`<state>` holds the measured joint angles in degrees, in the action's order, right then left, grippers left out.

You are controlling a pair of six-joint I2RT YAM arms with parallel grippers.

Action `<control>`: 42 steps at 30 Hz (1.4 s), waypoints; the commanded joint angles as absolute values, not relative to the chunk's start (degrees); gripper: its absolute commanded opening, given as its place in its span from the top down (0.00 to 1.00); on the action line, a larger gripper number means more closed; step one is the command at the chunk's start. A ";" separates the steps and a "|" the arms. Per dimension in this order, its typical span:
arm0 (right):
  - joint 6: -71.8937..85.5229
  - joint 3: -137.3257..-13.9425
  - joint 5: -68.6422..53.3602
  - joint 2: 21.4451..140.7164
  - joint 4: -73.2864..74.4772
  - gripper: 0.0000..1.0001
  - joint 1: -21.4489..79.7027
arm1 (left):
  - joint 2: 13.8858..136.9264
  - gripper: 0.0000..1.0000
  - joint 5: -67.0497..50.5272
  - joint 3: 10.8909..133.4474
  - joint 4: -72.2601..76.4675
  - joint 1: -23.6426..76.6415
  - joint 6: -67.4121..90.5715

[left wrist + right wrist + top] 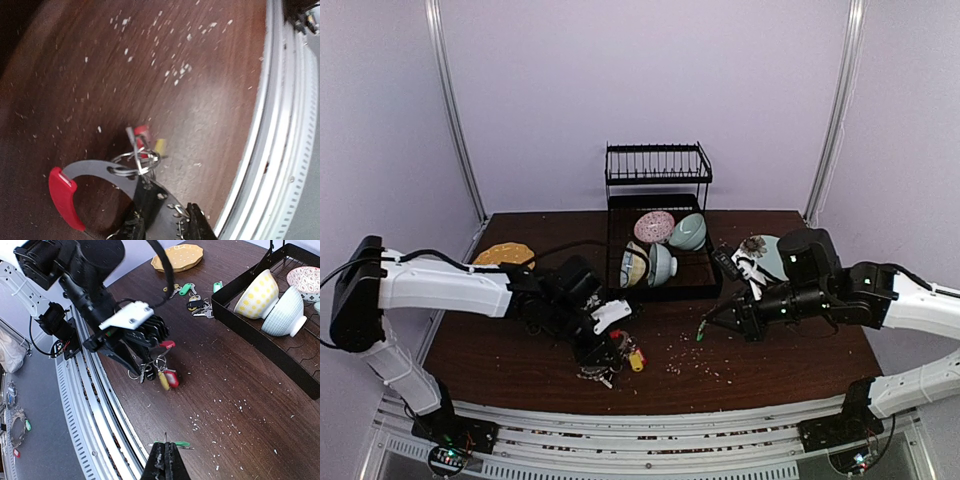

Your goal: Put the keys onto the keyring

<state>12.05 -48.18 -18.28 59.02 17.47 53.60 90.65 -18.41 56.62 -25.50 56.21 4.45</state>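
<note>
Left end effector (167,226) clamped on the large silver metal keyring (92,169) with red plastic sleeve. Right end effector (165,452) pinches a green-tagged silver key (177,443) over the dark brown wooden counter (240,370).

Left hand (602,352) at keyring (596,373); right hand (712,324) at green-tagged key (701,331).

The keyring (92,169), a silver band with a red sleeve, is clamped in the left gripper (165,222), red- and yellow-tagged keys (167,380) dangling from it. The right gripper (164,449) pinches a green-tagged key (180,443). Other keys (200,302) lie loose beside the rack (260,335).
</note>
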 commanded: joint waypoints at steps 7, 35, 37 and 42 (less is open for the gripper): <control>11.54 -48.84 -17.58 57.47 19.08 1.00 53.35 | 106.30 0.98 -14.46 65.04 -28.71 56.34 0.03; 3.32 -46.52 -20.77 56.84 20.11 1.00 52.94 | 93.25 0.71 -16.23 61.83 -29.39 65.39 -42.76; 2.97 -45.72 -20.93 55.64 20.04 1.00 52.73 | 95.49 0.73 -15.02 62.11 -30.38 67.03 -44.15; 2.31 -44.01 -21.32 53.76 19.77 1.00 52.08 | 97.38 0.72 -4.74 59.39 -23.55 69.51 -47.99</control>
